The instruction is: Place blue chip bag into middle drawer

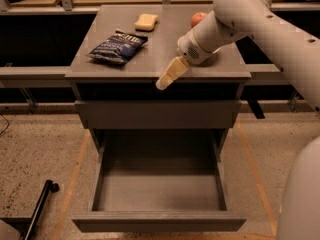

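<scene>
While the claw (162, 83) hangs at the bench (165, 44) front edge, the blue chip bag (117, 47) lies untouched.
Clenched or released, I cannot tell. The bag sits left on the bench, well apart from the claw, 1 yellow sponge (146, 21) behind it; below, the middle drawer (157, 221) stands pulled out.

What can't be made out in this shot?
All in the camera view:
1. Red round item: the arm covers part of it, so its kind is unclear.
2. Cabinet top: the patch under the arm is hidden, behind the gripper at the top's front edge.
3. Blue chip bag: lettering too small to read.
4. Middle drawer: its front wall hides the nearest floor strip.
5. Arm: cut off by the right edge.
</scene>
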Tool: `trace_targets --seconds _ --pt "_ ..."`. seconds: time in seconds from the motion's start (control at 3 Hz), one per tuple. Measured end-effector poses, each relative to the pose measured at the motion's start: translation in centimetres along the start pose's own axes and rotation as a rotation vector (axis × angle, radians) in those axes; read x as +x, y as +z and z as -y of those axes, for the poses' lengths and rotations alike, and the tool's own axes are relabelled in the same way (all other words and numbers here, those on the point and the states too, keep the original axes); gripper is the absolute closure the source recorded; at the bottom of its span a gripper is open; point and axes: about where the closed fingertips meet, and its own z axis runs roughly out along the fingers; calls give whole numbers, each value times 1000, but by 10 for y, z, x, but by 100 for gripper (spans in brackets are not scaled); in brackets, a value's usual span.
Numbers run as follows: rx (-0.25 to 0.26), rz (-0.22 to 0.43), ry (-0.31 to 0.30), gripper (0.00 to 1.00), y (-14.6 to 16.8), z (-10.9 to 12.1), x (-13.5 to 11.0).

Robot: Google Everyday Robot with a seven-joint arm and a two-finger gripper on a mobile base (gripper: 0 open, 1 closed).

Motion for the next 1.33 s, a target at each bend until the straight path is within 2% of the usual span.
trace_targets --seconds 0.33,0.67,1.0,1.33 --pt "-2 -1 32 0 0 -2 8" --pt "11 48 17 0 2 -4 -9" --pt "13 111 -42 0 7 -9 -44" --pt "-11 151 -76 0 24 -5 -64"
